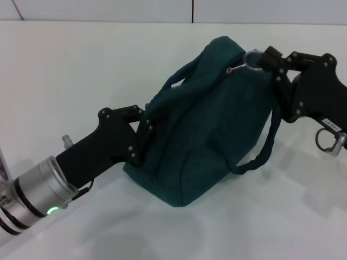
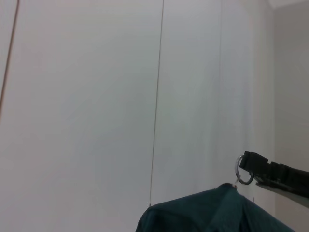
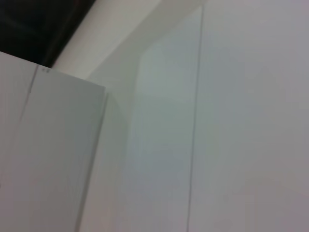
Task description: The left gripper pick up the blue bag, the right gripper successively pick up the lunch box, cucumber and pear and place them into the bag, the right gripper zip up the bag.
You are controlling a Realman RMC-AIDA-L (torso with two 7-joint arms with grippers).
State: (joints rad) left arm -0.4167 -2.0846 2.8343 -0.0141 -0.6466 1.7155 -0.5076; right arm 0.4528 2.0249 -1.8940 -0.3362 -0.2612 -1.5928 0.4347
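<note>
Blue bag point(image 1: 211, 135) sat mid-desk point(image 1: 65, 81), soft fabric, slumping, so I judged it needs bracing. My left end effector point(image 1: 145, 132) was clenched on the bag's near end; right end effector point(image 1: 264, 58) was pinching the metal zipper pull point(image 1: 250, 58) at the top far end, the best handle.

You're over a glossy white table point(image 1: 81, 81), evenly lit, soft reflections. Behind it, pale wall panels point(image 2: 87, 96) with thin vertical seams. Dark corner overhead in the right wrist view.
</note>
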